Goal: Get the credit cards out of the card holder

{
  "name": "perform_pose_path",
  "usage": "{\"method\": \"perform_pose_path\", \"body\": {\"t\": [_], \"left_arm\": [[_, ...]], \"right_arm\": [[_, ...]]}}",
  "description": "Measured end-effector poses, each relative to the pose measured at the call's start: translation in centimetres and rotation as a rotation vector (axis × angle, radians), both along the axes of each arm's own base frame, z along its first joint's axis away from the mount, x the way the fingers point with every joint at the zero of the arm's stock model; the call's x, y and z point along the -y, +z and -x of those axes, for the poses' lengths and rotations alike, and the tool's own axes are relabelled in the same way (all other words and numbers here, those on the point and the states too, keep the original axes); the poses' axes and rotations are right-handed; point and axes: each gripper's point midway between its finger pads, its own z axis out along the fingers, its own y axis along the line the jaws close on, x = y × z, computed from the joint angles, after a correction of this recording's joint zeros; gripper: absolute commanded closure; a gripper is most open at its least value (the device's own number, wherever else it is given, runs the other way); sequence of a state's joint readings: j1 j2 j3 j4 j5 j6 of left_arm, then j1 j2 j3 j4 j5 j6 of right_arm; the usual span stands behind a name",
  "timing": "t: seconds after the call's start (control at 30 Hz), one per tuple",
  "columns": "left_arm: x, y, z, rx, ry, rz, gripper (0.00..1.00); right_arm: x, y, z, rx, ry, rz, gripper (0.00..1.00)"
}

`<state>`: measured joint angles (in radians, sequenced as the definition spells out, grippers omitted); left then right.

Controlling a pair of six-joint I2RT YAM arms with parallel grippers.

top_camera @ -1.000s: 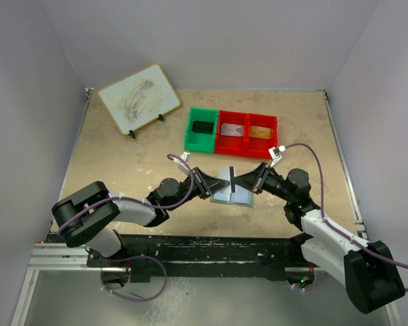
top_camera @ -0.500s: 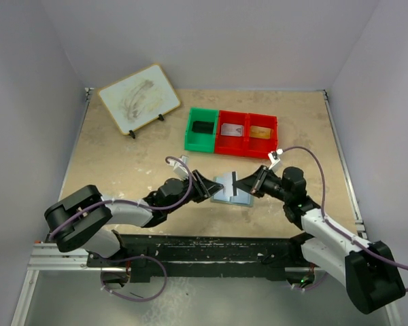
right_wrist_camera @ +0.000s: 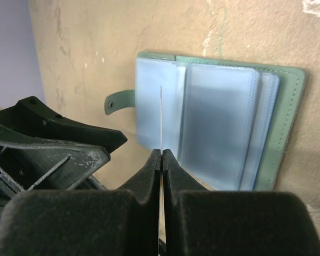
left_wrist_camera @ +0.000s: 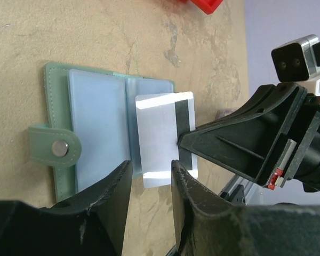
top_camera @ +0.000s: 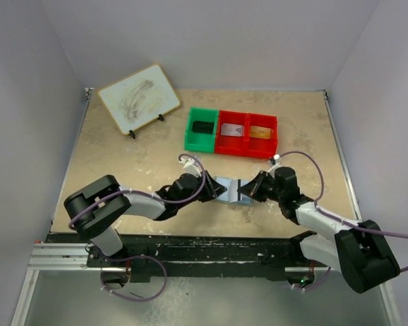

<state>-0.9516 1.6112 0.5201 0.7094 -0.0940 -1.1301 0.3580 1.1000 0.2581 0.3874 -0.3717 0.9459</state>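
The card holder point(left_wrist_camera: 93, 133) lies open on the table, green outside and pale blue inside; it also shows from above point(top_camera: 224, 188) and under my right wrist point(right_wrist_camera: 218, 128). A silver credit card point(left_wrist_camera: 157, 133) with a dark stripe stands on edge over its right panel. My right gripper point(right_wrist_camera: 161, 152) is shut on that card, which shows there as a thin edge-on line point(right_wrist_camera: 161, 117). My left gripper point(left_wrist_camera: 151, 165) is open just short of the card's near edge, with nothing between its fingers. From above, the left gripper point(top_camera: 209, 190) and right gripper point(top_camera: 243, 189) face each other across the holder.
A green bin point(top_camera: 202, 138) and a joined red bin point(top_camera: 246, 145) stand behind the holder, with a black card point(top_camera: 202, 127), a silver card point(top_camera: 231, 129) and a gold card point(top_camera: 260, 132) in them. A framed board point(top_camera: 137, 98) leans on a stand at the back left.
My left gripper has opened and let go of the card. Both grippers have come down closer to the table, the right one still holding the card.
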Motion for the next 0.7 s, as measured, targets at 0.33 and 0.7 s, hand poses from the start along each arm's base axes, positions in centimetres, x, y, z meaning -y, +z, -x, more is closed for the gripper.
{"method": "perform_pose_path", "body": {"t": [0.33,0.7], "left_arm": [[1.5,-4.2,-0.5,-0.055,-0.029,-0.088,0.77],[2.7,-5.2,-0.5,-0.068,-0.059,-0.085,0.96]], "right_arm": [[0.2,-2.5,-0.4,-0.044,-0.002,0.046,1.0],[-0.5,-1.9,-1.1,-0.003,0.016,0.016,0.97]]}}
